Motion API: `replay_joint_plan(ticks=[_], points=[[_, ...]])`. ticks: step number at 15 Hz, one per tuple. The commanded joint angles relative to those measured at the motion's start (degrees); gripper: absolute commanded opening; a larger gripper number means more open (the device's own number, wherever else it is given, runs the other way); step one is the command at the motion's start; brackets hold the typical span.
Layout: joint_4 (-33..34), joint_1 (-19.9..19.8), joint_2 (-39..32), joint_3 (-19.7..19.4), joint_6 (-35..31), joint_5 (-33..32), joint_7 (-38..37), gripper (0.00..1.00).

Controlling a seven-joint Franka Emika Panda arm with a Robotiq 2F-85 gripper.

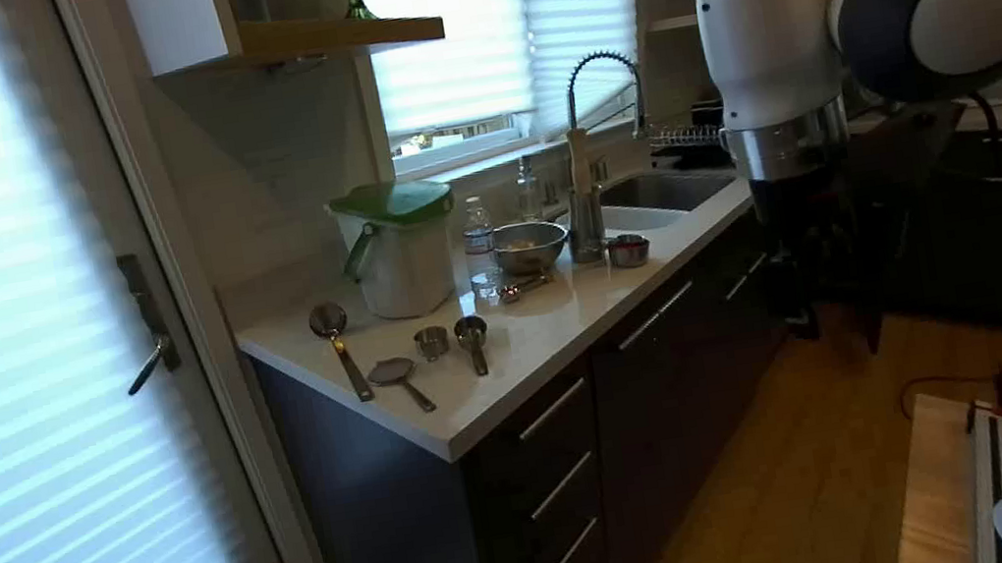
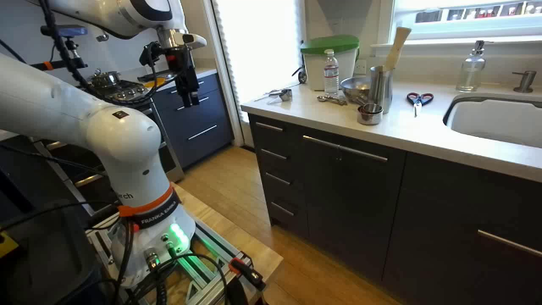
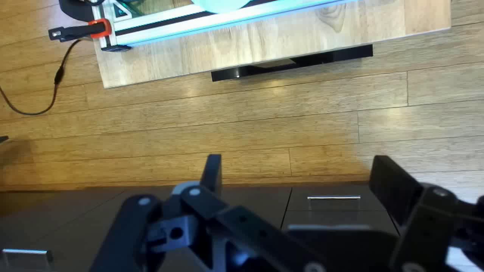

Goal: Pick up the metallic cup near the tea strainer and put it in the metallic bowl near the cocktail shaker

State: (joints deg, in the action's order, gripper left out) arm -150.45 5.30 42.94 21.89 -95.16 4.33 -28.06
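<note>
The small metallic cup (image 1: 432, 342) stands on the white counter beside the tea strainer (image 1: 392, 371), with a steel scoop (image 1: 471, 331) on its other side. In an exterior view a steel piece (image 2: 286, 95) lies near the counter's end; I cannot tell whether it is the cup or the scoop. The wide metallic bowl (image 1: 531, 247) stands beside the tall cocktail shaker (image 1: 585, 224); both bowl (image 2: 355, 88) and shaker (image 2: 380, 91) show again. My gripper (image 3: 297, 162) is open and empty, pointing down over the floor, away from the counter (image 2: 190, 101).
Nested measuring cups (image 1: 629, 250) stand by the shaker. A water bottle (image 2: 331, 74), a green-lidded bin (image 2: 330, 63), measuring spoons (image 1: 526, 288), a ladle (image 1: 331, 327) and scissors (image 2: 419, 101) are on the counter. The sink (image 2: 499, 123) lies beyond. A shelf (image 1: 340, 32) hangs above.
</note>
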Motion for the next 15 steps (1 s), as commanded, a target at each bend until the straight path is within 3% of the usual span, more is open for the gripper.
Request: replay_joint_plan(ticks=[1,13,15], points=[[0.1,0.8,-0.2,-0.7,0.1,-0.4,-0.4,1.0],[0.1,0.8,-0.2,-0.7,0.1,-0.4,-0.4,1.0],[3.9,-1.4,-4.3,0.0,-0.3,0.3,-4.3,1.0]])
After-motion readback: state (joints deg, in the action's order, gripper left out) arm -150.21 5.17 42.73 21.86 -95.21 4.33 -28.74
